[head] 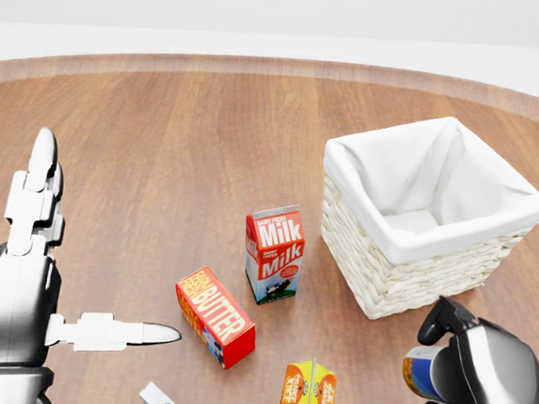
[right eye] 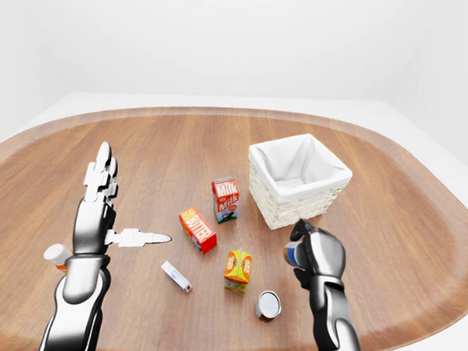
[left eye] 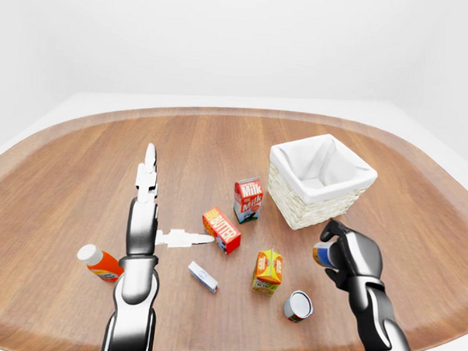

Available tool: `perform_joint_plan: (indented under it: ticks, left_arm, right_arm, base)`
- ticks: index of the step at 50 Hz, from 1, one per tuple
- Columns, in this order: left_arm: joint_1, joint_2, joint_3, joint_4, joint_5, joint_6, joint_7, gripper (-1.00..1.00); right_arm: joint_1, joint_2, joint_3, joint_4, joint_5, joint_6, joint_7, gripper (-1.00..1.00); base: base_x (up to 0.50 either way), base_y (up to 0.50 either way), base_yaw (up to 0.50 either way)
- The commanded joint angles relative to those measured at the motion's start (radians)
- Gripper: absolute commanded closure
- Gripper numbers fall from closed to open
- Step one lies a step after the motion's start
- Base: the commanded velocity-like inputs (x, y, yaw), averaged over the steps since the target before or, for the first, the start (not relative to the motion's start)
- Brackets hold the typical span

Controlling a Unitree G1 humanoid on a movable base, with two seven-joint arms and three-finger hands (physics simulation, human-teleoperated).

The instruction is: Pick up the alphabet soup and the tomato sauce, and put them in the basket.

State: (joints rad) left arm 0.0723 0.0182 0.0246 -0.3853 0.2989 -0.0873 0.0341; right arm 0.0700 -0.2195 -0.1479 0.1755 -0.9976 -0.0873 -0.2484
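My right gripper [head: 439,373] is shut on the alphabet soup can [head: 421,374], whose label is blue, white and orange. It holds the can above the table at the bottom right of the head view, just below the basket [head: 411,275]. The basket is woven, has a white cloth lining and nothing in it. A second can, red-sided and probably the tomato sauce [left eye: 298,305], stands upright on the table, below and left of my right hand. My left gripper [head: 92,255] is open at the left, fingers pointing up and thumb pointing right, with nothing in it.
A milk carton [head: 274,253] stands left of the basket, with a red butter box [head: 214,316] and an orange juice carton [head: 308,392] below it. A small white box [left eye: 203,277] and an orange bottle [left eye: 100,263] lie near my left arm. The wooden table's edge [left eye: 413,339] curves close by.
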Motion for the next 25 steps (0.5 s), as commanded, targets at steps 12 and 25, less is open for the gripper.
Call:
perform_joint_plan:
  ticks: [12,25]
  left_arm:
    - [-0.001,0.000,0.002,0.003,0.001,0.000,0.003,-1.00]
    - [-0.001,0.000,0.003,0.003,0.001,0.000,0.004,-1.00]
  right_arm:
    - [0.028,0.069,-0.058,-0.312,0.105,0.000,0.069,1.00]
    - [-0.001,0.084,-0.076,-0.468,0.148,0.000,0.162,1.00]
  base:
    - [0.00,0.00,0.00]
    - [0.00,0.00,0.00]
